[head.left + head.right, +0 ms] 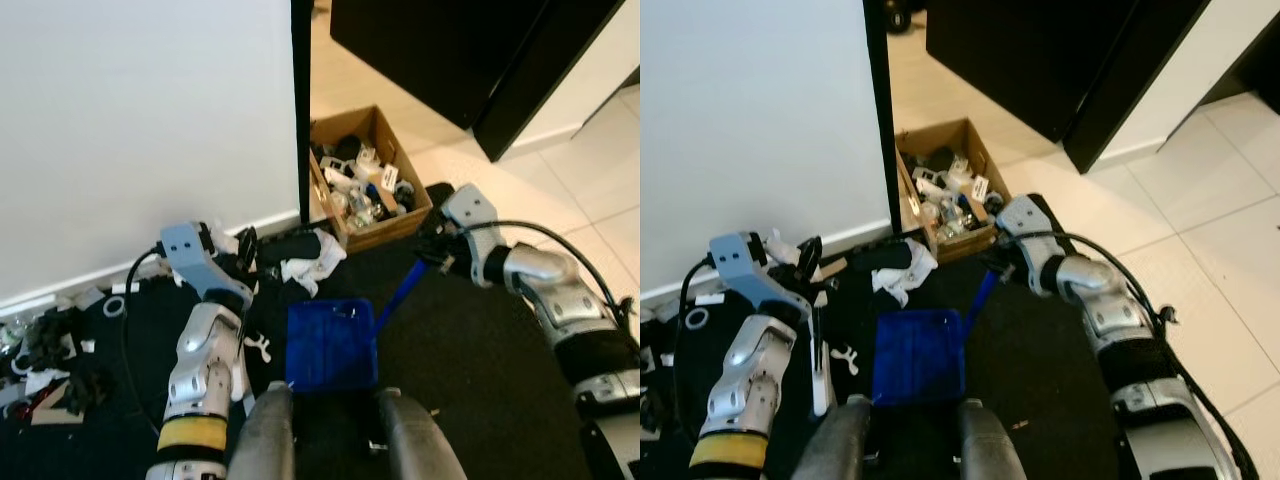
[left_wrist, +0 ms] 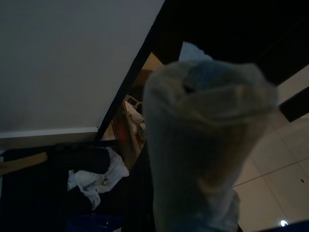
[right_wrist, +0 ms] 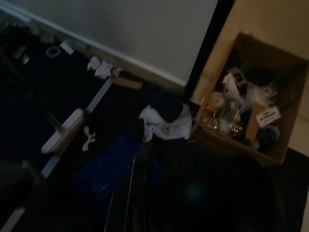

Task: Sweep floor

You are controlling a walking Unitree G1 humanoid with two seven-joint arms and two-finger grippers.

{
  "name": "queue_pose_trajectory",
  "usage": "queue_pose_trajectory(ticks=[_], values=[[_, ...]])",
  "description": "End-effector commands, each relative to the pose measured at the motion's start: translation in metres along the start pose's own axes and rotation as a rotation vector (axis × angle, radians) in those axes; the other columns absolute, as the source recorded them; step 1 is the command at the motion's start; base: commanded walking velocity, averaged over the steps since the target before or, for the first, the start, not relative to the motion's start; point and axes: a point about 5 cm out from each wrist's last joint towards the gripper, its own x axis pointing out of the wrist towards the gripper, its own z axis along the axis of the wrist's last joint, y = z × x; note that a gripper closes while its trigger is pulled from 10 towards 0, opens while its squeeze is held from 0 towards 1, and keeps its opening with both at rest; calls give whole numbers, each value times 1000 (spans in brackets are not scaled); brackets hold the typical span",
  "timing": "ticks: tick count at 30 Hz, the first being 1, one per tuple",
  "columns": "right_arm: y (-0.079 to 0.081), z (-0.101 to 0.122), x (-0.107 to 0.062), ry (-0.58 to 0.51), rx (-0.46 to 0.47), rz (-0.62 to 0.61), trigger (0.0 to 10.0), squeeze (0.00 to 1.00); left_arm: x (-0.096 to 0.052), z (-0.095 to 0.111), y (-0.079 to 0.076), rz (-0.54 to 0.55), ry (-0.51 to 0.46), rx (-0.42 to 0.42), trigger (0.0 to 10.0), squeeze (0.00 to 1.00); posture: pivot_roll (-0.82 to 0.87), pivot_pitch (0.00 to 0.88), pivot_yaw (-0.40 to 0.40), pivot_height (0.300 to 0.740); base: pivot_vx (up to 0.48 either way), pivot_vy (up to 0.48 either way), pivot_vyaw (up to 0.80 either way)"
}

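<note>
**Dustpan on the dark rug**

While the blue dustpan [image 1: 331, 345] lies at 6 o'clock on the dark rug [image 1: 470, 350], the right pincer [image 1: 432, 250] at 3 o'clock grips its blue handle [image 1: 400, 290]. The left pincer [image 1: 243, 250], at 9 o'clock, is open. A cardboard box [image 1: 365, 180] sits at 12 o'clock.

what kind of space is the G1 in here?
Probably a lived-in home room, mid-cleanup. A dark rug lies over pale floor tiles beside a white wall, with a cardboard box of odds and ends and a blue dustpan.
</note>
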Motion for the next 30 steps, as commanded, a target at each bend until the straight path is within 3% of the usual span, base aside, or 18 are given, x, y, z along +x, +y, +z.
queue_pose_trajectory(ticks=[1, 7, 9, 11, 12, 13, 14, 17, 25, 30], values=[[-12, 1, -4, 18, -111, -126, 10000, 0, -5, -5, 7, 24, 24, 17, 10000, 0, -16, 240, -24, 740, 0, 0, 0], [2, -12, 11, 72, -143, -143, 10000, 0, -8, -6, 9, 30, 28, 18, 10000, 0, -10, 241, -23, 740, 0, 0, 0], [-1, -14, 17, 64, -33, -288, 10000, 0, -8, -5, 9, 34, 25, 19, 10000, 0, -8, 246, -25, 740, 0, 0, 0], [-3, -15, 18, 60, 13, -351, 10000, 0, -8, -5, 10, 35, 23, 19, 10000, 0, -8, 246, -24, 740, 0, 0, 0], [-4, -15, 20, 44, 98, -423, 10000, 0, -8, -5, 10, 38, 22, 18, 10000, 0, -9, 248, -21, 740, 0, 0, 0], [-4, -15, 20, 44, 98, -423, 10000, 0, -8, -5, 10, 38, 22, 18, 10000, 0, -9, 248, -21, 740, 0, 0, 0], [-8, -15, 21, 28, 177, -499, 10000, 0, -8, -5, 10, 39, 25, 18, 10000, 0, -12, 249, -21, 740, 0, 0, 0], [-10, -14, 22, 24, 227, -551, 10000, 0, -8, -6, 10, 38, 28, 18, 10000, 0, -15, 248, -21, 740, 0, 0, 0], [0, -9, 35, 35, 213, -601, 10000, 0, -8, -8, 9, 36, 32, 17, 10000, 0, -2, 242, -28, 740, 0, 0, 0], [20, -22, 40, 82, 192, -574, 10000, 0, -11, -8, 11, 46, 29, 19, 10000, 0, 0, 239, -33, 740, 0, 0, 0]])
